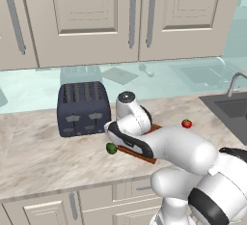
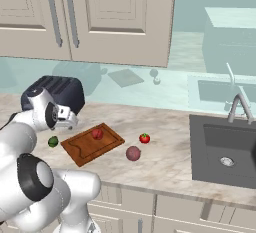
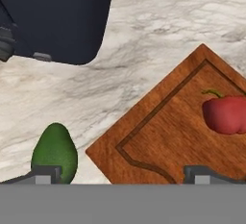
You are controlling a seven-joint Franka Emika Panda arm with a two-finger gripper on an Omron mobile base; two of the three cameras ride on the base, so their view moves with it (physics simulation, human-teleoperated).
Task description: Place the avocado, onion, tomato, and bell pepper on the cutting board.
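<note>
The reddish-brown cutting board (image 2: 85, 149) lies at an angle on the marble counter, and the red bell pepper (image 2: 97, 134) sits on it. Just off its left corner rests the dark-green avocado (image 2: 53, 141). The tomato (image 2: 144, 138) and the mauve onion (image 2: 133, 153) lie on the counter to the board's right. My gripper (image 2: 69, 122) hovers open above the board's left corner, holding nothing. In the hand view the avocado (image 3: 54, 153) is by the left fingertip (image 3: 45, 175), with the board (image 3: 168, 131) and the pepper (image 3: 226, 113) to its right. From the left base view the avocado (image 1: 111, 148) and tomato (image 1: 186, 123) show beside my arm.
A dark toaster (image 2: 55, 93) stands close behind the gripper, at the board's far left. A sink (image 2: 225, 152) with a faucet (image 2: 240, 104) is set into the counter on the right. Wall cabinets hang above the backsplash.
</note>
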